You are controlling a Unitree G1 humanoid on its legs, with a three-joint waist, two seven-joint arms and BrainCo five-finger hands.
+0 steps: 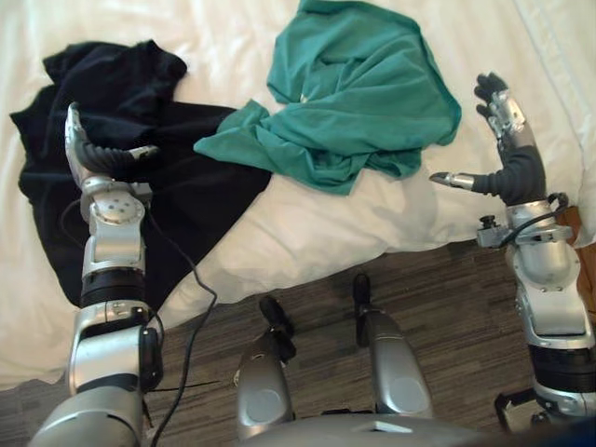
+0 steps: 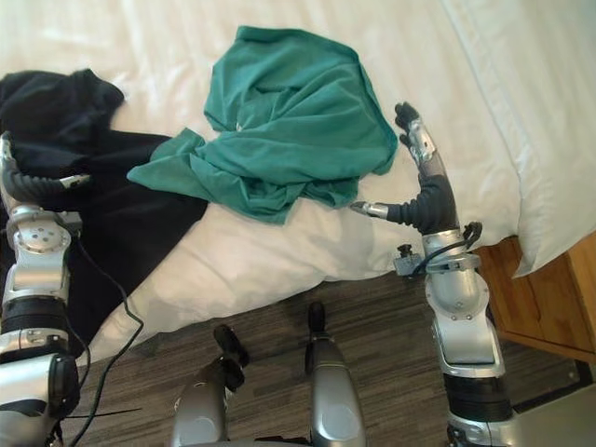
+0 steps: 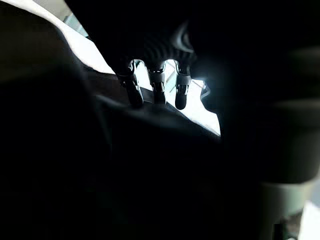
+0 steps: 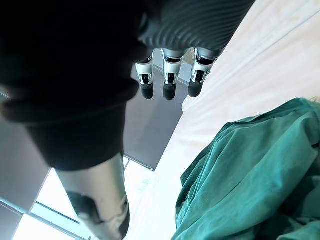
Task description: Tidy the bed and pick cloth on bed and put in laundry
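A crumpled green cloth (image 1: 345, 93) lies on the white bed (image 1: 307, 233), with a sleeve trailing toward the left. A black cloth (image 1: 186, 186) is spread over the bed's left part and hangs past its edge. My left hand (image 1: 84, 149) is raised above the black cloth, open, with straight fingers and the thumb pointing right; its fingers (image 3: 157, 90) hold nothing. My right hand (image 1: 510, 149) is up just right of the green cloth (image 4: 260, 170), open and apart from it, thumb pointing toward the cloth. Its fingertips (image 4: 170, 82) are straight and bare.
A white pillow or folded duvet (image 2: 521, 93) lies along the bed's right side. A wooden nightstand (image 2: 549, 298) stands beside the bed at the right. Dark wood-pattern floor (image 1: 438, 298) runs along the bed's near edge.
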